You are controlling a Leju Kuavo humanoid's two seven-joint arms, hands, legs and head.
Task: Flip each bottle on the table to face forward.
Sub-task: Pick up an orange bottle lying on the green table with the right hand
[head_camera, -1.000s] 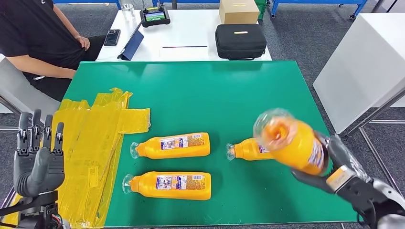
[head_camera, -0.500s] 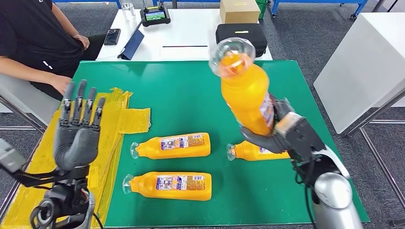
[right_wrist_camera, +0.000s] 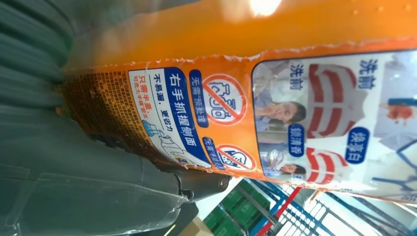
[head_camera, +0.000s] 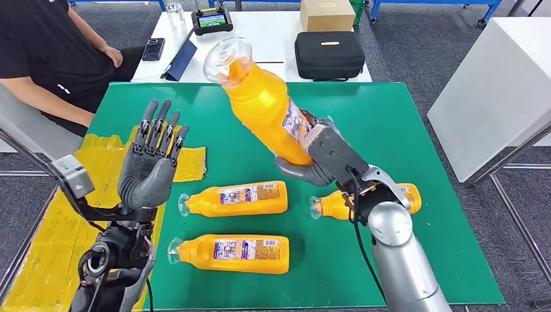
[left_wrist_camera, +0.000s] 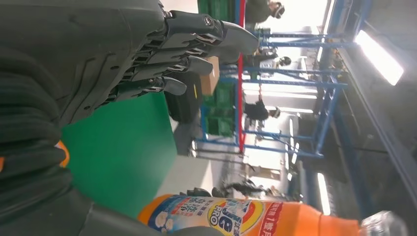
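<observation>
Green table (head_camera: 273, 117) with three orange bottles lying flat. Right hand (head_camera: 318, 156) grips a fourth bottle (head_camera: 260, 97) by its lower body, raised and tilted, clear cap end well beyond its fingers (head_camera: 295, 170). Left hand (head_camera: 146, 172) is up, palm spread, empty; the held bottle is apart from its fingertips (head_camera: 159, 117).

Silver right arm, mostly black left arm, dark grey hands — left hand (head_camera: 151, 170) and right hand (head_camera: 323, 156) with ribbed grey covers, black cables looping at each wrist.
</observation>
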